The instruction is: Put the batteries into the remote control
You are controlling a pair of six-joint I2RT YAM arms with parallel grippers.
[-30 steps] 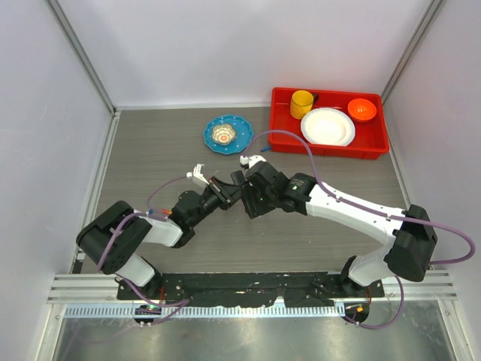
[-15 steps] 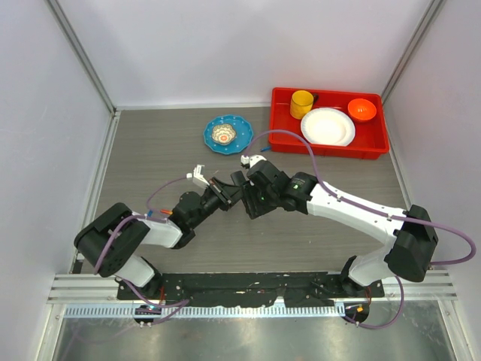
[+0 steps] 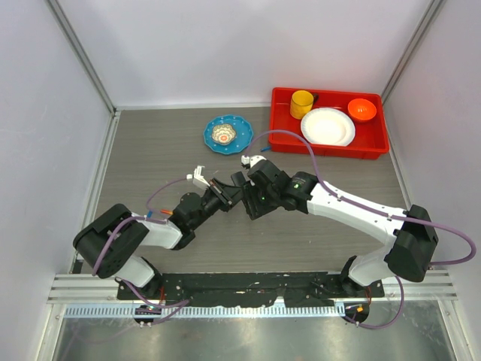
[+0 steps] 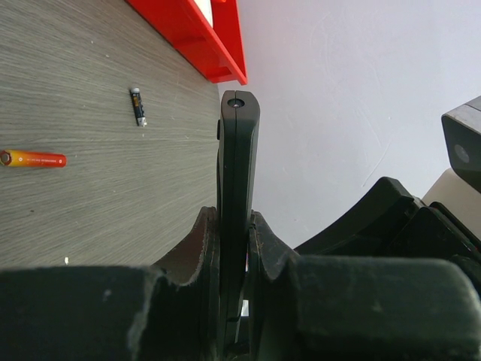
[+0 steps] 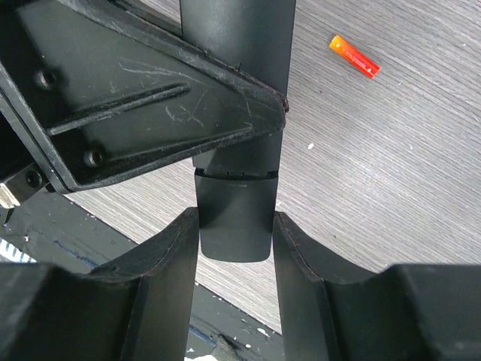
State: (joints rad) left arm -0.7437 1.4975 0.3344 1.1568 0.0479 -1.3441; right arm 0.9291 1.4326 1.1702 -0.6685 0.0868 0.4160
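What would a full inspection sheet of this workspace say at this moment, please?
Surface: grey wood-grain table, no spills seen.
Job's things: remote control held edge-on (see grippers); one orange-red battery loose on the table; a small dark cylinder nearby, kind unclear.
Clutter: red tray holding yellow cup, white plate, orange bowl; blue plate with a small bowl.
Grippers: left gripper fingers shut on the remote control; right gripper fingers closed on its end.
Cables: purple cable along each arm, looping above the table.
Surroundings: white walls; metal rail at the near edge.
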